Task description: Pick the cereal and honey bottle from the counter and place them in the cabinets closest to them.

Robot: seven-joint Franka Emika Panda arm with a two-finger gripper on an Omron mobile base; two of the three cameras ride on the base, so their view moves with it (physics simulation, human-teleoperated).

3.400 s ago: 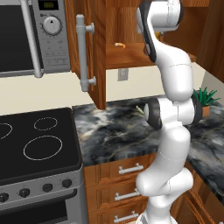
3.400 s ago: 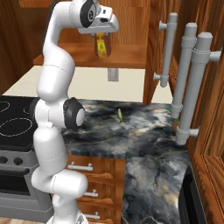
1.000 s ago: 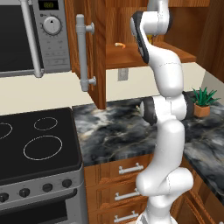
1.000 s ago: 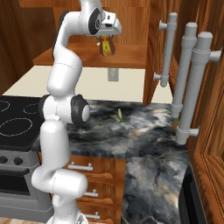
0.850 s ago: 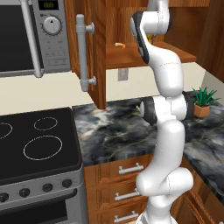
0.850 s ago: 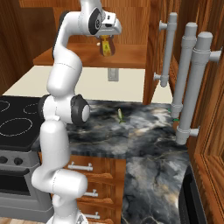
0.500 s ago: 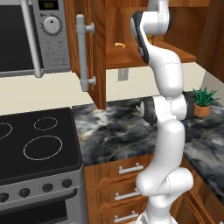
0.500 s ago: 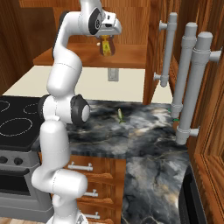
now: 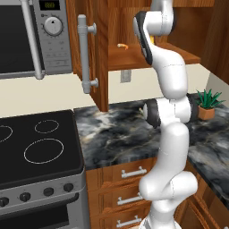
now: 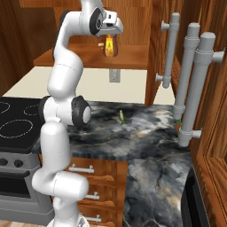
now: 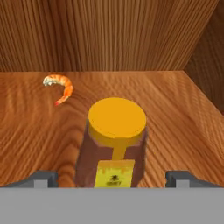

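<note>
Gripper (image 11: 112, 177): jaws spread wide, one dark tip showing on each side of the honey bottle with clear gaps, so nothing is pinched; I judge the bottle to be let go.
Honey bottle (image 11: 114, 144): stands upright on the plank shelf, orange-yellow cap toward the hand camera, yellow label facing it. In the right base view the honey bottle (image 10: 109, 47) sits near the front edge of the shelf, just below the hand.
Why there: the task wants it stowed in the nearest wall cabinet, and it is upright on its base, so it should stay put once the hand leaves.
Shelf (image 11: 183, 118): reddish wood grain, back wall and right side wall closing the far corner.
Shrimp (image 11: 60, 86): small curled orange piece lying on the shelf, beyond the bottle toward the back left, well apart from it; it also lies near the back of the shelf in the left base view (image 9: 122, 45).
Cabinet door (image 9: 91, 58): swung open with its grey bar handle outward, leaving the shelf reachable.
Arm pose: rises from the base, folds at the dark elbow over the counter (image 10: 146, 133), then reaches up and forward, wrist bent so the hand points into the cabinet.
Cereal: cannot be made out in these views.
Next move, as a guess: draw the hand straight back so neither finger clips the bottle.
</note>
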